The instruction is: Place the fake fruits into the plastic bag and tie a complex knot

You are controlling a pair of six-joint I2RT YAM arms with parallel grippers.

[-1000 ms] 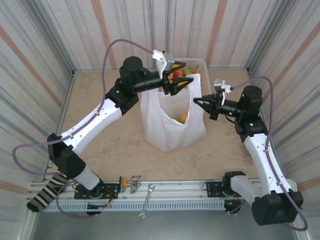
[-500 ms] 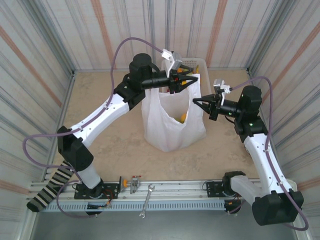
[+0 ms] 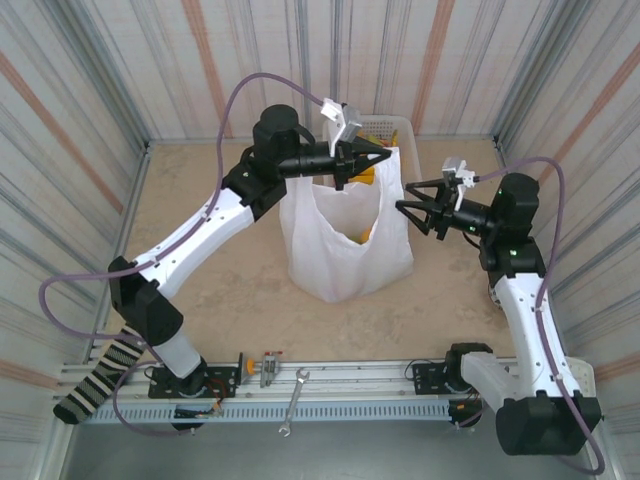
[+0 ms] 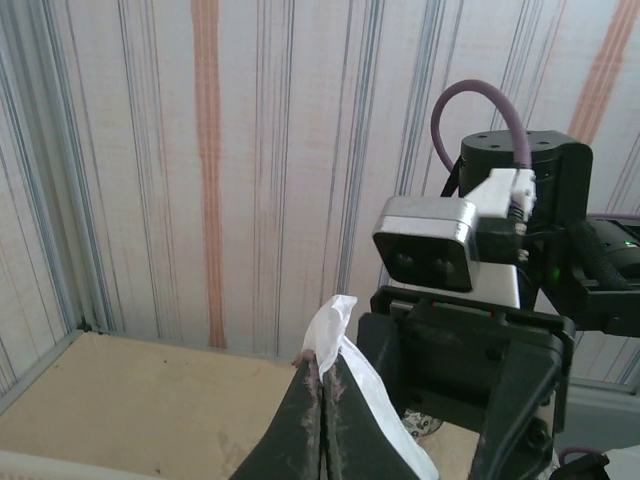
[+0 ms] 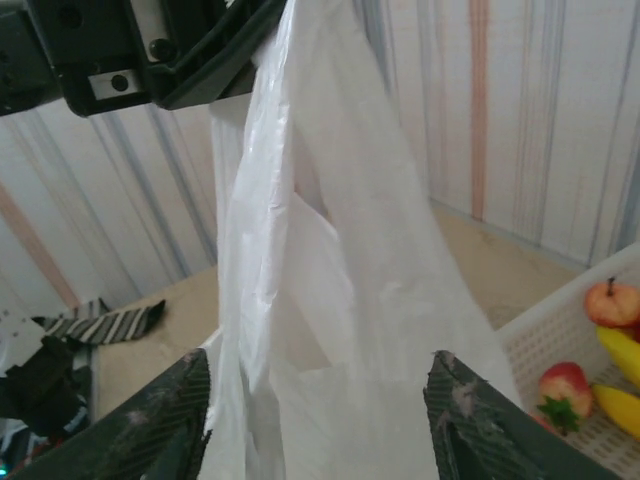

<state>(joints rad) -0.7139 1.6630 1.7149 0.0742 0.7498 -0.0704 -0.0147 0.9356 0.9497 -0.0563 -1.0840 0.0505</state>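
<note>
Plastic drawn up into a tall strip is what the coming move turns on. The left hand has its fingers pressed together on the far top edge of the plastic bag. In the left wrist view a white tip of film pokes out above the pinch, and the film hangs from there down to the bag's body. The strip's long axis runs upright.

The right hand faces it from the bag's right side, fingers apart and holding nothing. In the right wrist view the hanging film falls straight ahead between the two fingers, nearer the one on the left of that frame; I cannot tell whether it touches either. The right hand is the free one and the nearer to the bag's right side. My judgement is that it need only go forward and close to take the film, since the strip crosses its closing line squarely.

The bag stands upright on the worktop, about midway between the arms, mouth open, with a yellow-orange fruit showing inside. Just behind it sits the white lattice basket holding more fake fruits, an apple and a banana among them. By my reading the bagging is unfinished and the knot not yet begun.
</note>
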